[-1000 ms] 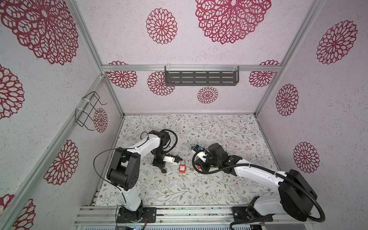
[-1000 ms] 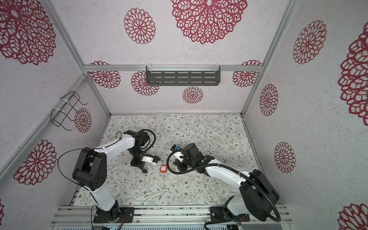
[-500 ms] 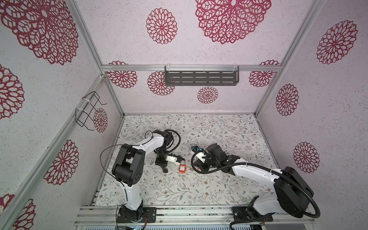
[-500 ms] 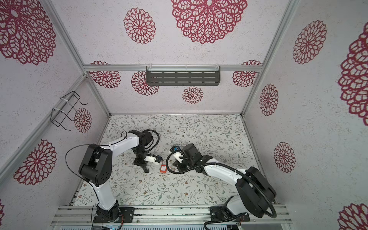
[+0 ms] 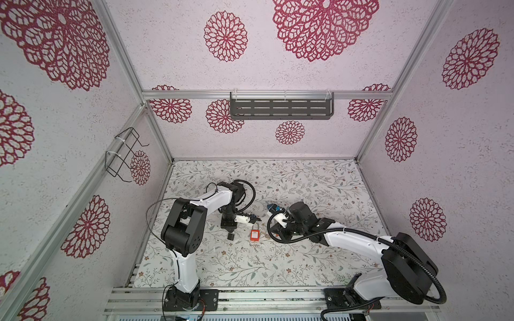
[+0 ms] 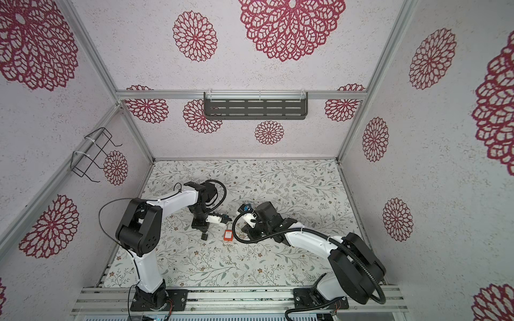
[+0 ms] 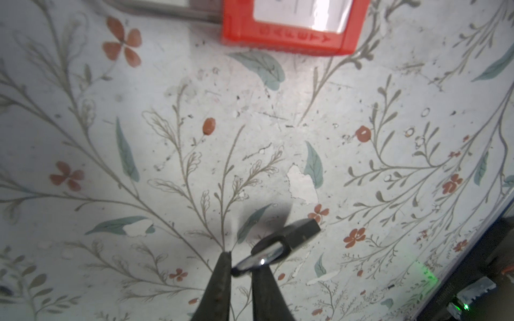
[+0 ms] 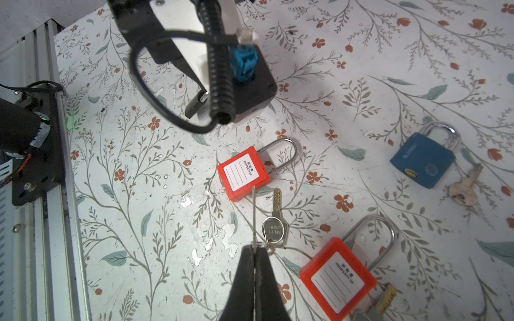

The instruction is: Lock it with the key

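A red padlock (image 8: 243, 173) lies flat on the floral table (image 8: 139, 194), its steel shackle (image 8: 282, 155) raised; it also shows in both top views (image 5: 254, 235) (image 6: 228, 235). My right gripper (image 8: 254, 247) is shut on a thin key (image 8: 253, 216) seen edge-on, its tip at the padlock's bottom face. A second silver-headed key (image 8: 274, 230) hangs from the same ring. My left gripper (image 7: 243, 262) stands just left of the padlock, jaws slightly apart. The blade of a black-headed key (image 7: 297, 232) lies across the gap between its fingers.
Beside the right gripper lie another red padlock (image 8: 338, 278) and a blue padlock (image 8: 422, 161) with its key (image 8: 467, 186); the right arm mostly hides both in the top views. The aluminium front rail (image 8: 55, 222) borders the table. Walls enclose the other sides.
The left jaws have parted a little around the black-headed key. The left arm's elbow has swung right. The red padlock has stayed put.
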You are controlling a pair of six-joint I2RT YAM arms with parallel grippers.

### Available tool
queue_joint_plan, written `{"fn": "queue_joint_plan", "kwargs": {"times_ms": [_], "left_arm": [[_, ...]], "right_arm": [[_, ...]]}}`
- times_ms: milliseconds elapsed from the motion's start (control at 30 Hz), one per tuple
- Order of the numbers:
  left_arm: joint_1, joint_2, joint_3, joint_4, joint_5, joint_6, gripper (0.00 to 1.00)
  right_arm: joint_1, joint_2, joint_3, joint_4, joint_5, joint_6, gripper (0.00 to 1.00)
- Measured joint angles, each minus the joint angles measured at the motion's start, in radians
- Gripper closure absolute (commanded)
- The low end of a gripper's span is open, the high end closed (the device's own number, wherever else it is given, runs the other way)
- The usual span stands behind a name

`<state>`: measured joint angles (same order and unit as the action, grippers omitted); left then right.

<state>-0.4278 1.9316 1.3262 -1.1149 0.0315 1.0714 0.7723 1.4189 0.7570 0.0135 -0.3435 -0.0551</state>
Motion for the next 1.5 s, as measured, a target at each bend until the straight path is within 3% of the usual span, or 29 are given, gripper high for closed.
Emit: {"fn": "queue_joint_plan", "kwargs": {"times_ms": [367, 433, 467, 500, 733, 1000, 1233, 1500], "left_arm": [[0.012, 0.003, -0.009, 0.108, 0.031, -0.109, 0.72], [0.021, -0.019, -0.025, 0.135, 0.044, -0.139, 0.65], [0.029, -0.041, -0.038, 0.153, 0.051, -0.157, 0.39], [0.04, -0.071, -0.053, 0.172, 0.062, -0.174, 0.02], [0.136, -0.354, -0.177, 0.356, 0.113, -0.372, 0.03], [0.273, -0.618, -0.342, 0.632, 0.082, -0.721, 0.03], [0.323, -0.7, -0.344, 0.728, 0.025, -0.976, 0.03], [0.366, -0.69, -0.327, 0.734, 0.02, -1.122, 0.03]], "right_arm": [[0.006, 0.0, 0.003, -0.014, 0.008, -0.022, 1.0], [0.013, 0.0, 0.016, -0.04, 0.008, -0.055, 1.0], [0.019, 0.002, 0.028, -0.056, 0.01, -0.074, 1.0], [0.025, 0.008, 0.046, -0.074, 0.011, -0.091, 1.0], [0.097, 0.21, 0.311, -0.196, 0.035, -0.127, 1.0], [0.187, 0.449, 0.565, -0.391, 0.061, -0.024, 1.0], [0.234, 0.61, 0.804, -0.554, 0.112, 0.098, 1.0], [0.263, 0.696, 0.912, -0.669, 0.187, 0.195, 1.0]]}}
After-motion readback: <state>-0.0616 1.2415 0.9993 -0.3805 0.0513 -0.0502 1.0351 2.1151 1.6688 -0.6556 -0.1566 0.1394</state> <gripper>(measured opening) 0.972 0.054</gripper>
